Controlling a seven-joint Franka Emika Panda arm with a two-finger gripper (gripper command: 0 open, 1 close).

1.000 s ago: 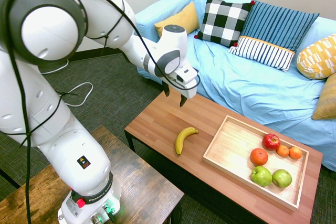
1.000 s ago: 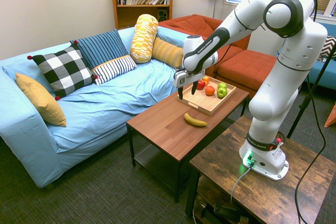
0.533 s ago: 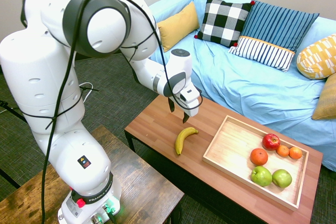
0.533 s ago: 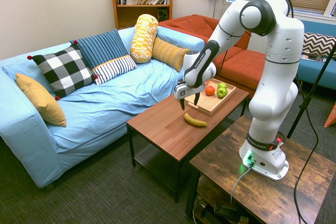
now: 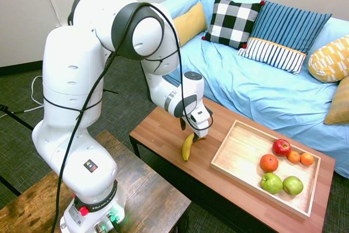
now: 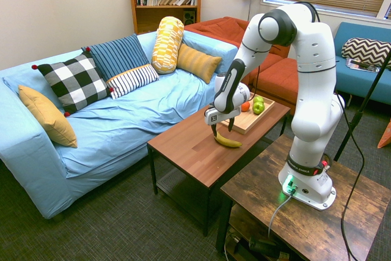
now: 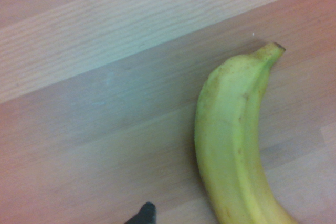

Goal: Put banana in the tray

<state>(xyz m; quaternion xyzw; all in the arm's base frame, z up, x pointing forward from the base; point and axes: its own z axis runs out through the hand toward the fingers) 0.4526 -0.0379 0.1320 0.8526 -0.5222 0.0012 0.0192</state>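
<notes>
Banana (image 5: 188,147): one, yellow, curved, lying flat on the reddish-brown wooden surface (image 5: 158,129), beside and outside the tray (image 5: 240,156). Fills much of the wrist view (image 7: 236,145).

Tray: light wood, shallow, on the same surface; holds a red apple (image 5: 281,147), oranges (image 5: 268,162) and two green apples (image 5: 281,184) at its far end.

Fingers (image 5: 194,133): spread open, pointing down, low over the banana's stem end; nothing held.

Blue sofa (image 5: 262,88) with cushions behind.

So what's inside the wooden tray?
The tray holds a red apple, three oranges and two green apples. The banana isn't in it. Nothing looks hidden.
</notes>
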